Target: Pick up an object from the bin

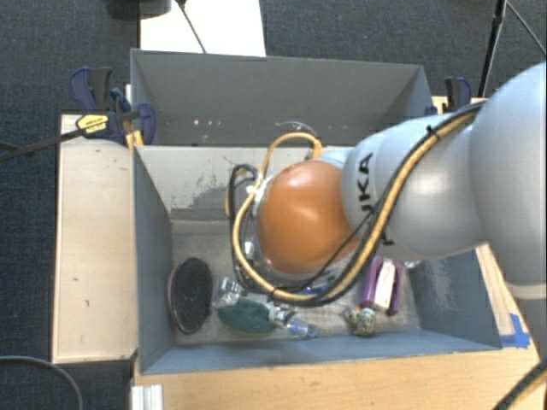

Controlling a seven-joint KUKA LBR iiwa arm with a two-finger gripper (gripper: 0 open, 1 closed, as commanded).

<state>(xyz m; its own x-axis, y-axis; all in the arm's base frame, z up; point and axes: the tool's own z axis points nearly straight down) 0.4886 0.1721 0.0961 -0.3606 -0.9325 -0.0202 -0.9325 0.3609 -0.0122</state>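
The arm [461, 186] enters the bin [154, 254] from the right and bends down over the middle of the floor. Its orange cover [299, 216] faces the camera, and a yellow-and-black cable [389, 190] loops around it. The cover lies between the camera and the claw, so we cannot tell whether the claw is open, closed or gripping anything.

We find the loose things along the near side of the floor:

1. A black oval disc [190, 293] lies in the near left corner, well apart from the cover.
2. A dark green lump [244, 317] lies just below the cover's lower left edge.
3. A clear plastic piece [293, 325] lies just beside the lump, to its right.
4. A small speckled ball [363, 320] lies near the front wall, right of centre.
5. A purple-and-white pack [382, 284] stands just behind the ball, partly under the arm.

The lump and the clear piece are nearest to the wrist. We cannot tell which of them, if either, lies directly under the claw.
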